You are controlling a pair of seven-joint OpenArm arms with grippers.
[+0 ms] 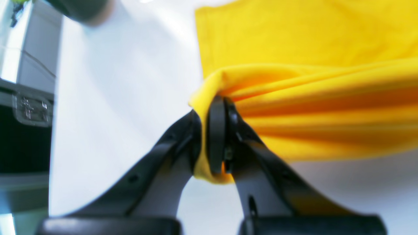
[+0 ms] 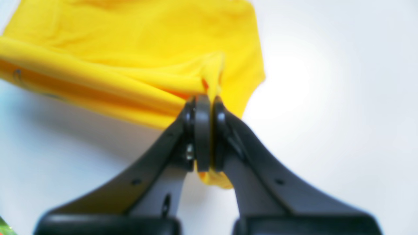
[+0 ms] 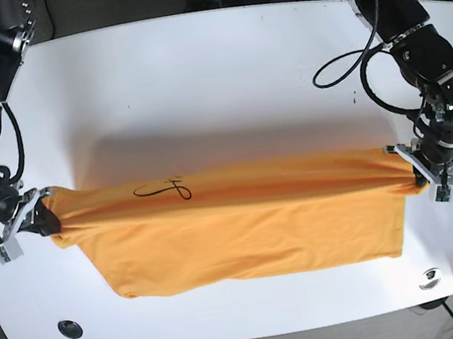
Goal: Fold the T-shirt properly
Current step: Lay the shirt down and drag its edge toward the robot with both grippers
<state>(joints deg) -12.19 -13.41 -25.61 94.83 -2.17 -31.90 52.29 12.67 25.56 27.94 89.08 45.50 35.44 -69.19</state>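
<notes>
We see the yellow T-shirt (image 3: pixel 243 226) stretched taut across the near half of the white table (image 3: pixel 198 89), its lower portion draping onto the surface. Left gripper (image 1: pixel 212 130) clenched on bunched fabric at one end of the shirt; right gripper (image 2: pixel 205 130) clenched on the other end. Black scribble (image 3: pixel 162 189) marks the cloth.
</notes>
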